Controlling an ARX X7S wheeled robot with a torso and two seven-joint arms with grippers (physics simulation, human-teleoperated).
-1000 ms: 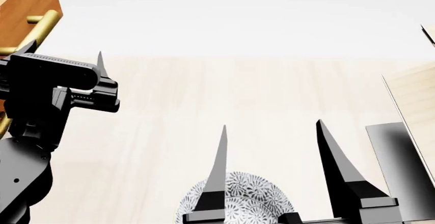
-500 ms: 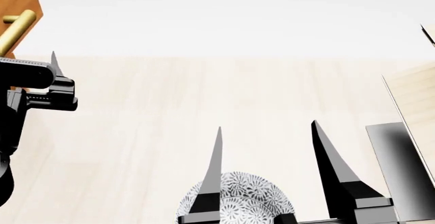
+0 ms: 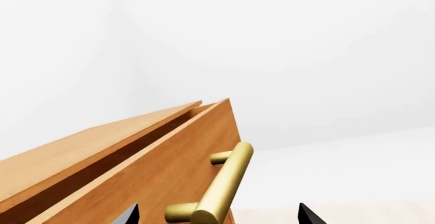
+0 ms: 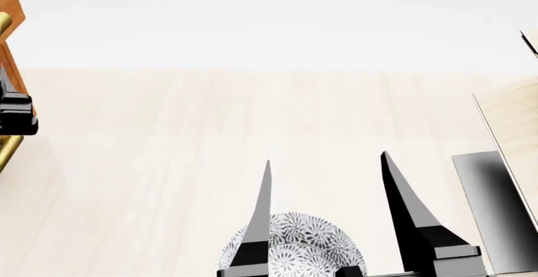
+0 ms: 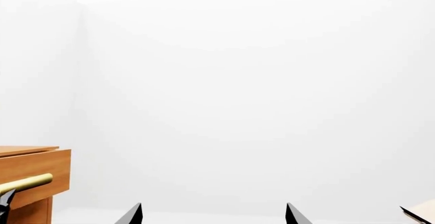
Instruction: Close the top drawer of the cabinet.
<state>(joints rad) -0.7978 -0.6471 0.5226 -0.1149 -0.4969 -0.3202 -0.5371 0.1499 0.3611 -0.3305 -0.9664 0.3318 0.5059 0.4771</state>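
The top drawer (image 3: 156, 175) is an orange-brown wooden box with a flat front panel and a brass bar handle (image 3: 227, 180). It stands out from the cabinet (image 3: 75, 150), with a dark gap showing behind its front panel. My left gripper (image 3: 217, 215) is open, with the near end of the handle between its two fingertips. The head view shows only a sliver of the cabinet (image 4: 9, 3) and a black part of the left arm at the left edge. My right gripper (image 4: 326, 157) is open and holds nothing, far to the right of the cabinet (image 5: 27, 170).
A patterned grey-and-white plate (image 4: 298, 242) lies on the pale floor below the right gripper. A pale wooden slanted shelf (image 4: 513, 119) on a black base (image 4: 492, 208) stands at the right. A second brass handle (image 4: 7, 151) shows lower at the left edge.
In the head view the drawer front, its handle and my left gripper have all moved left, almost out of the frame. The right gripper has barely shifted.
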